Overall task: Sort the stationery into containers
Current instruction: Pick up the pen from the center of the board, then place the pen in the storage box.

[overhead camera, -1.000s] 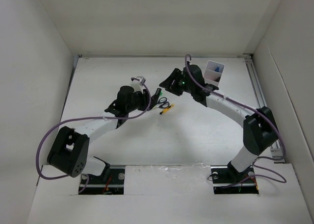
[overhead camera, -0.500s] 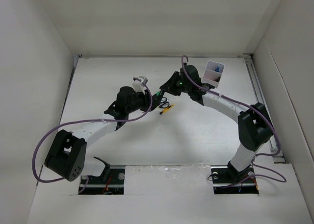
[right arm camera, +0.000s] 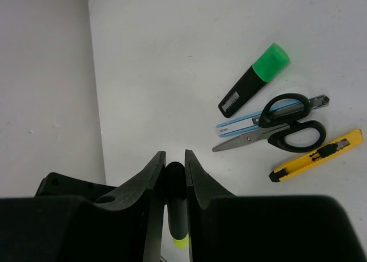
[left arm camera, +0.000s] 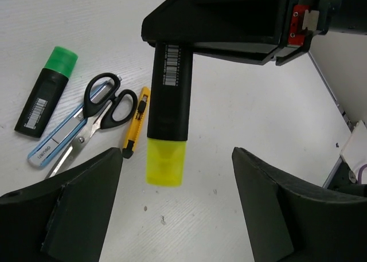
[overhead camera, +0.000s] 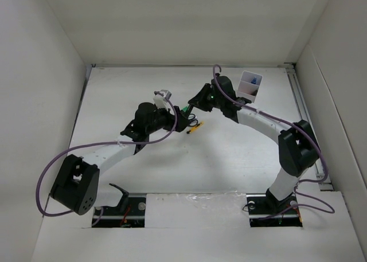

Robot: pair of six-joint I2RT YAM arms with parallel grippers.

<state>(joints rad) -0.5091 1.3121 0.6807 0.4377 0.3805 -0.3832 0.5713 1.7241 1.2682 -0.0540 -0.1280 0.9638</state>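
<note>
My right gripper (right arm camera: 175, 159) is shut on a yellow highlighter (right arm camera: 175, 184) with a black body and holds it above the table. In the left wrist view the highlighter (left arm camera: 169, 118) hangs from the right gripper (left arm camera: 229, 21), yellow cap down. My left gripper (left arm camera: 176, 176) is open, and the cap sits between and just beyond its fingers, not touching them. On the table lie a green highlighter (left arm camera: 46, 91), black-handled scissors (left arm camera: 94, 116) and a yellow-black cutter (left arm camera: 136, 122). In the top view the two grippers meet, left (overhead camera: 179, 120) and right (overhead camera: 195, 104).
A white container (overhead camera: 250, 84) with a blue item in it stands at the back right, behind the right arm. The green highlighter (right arm camera: 254, 79), scissors (right arm camera: 275, 124) and cutter (right arm camera: 316, 155) lie close together right under both grippers. White walls enclose the table.
My left gripper has opened beside the right gripper. The right gripper has shifted slightly toward it and closed on the yellow highlighter.
</note>
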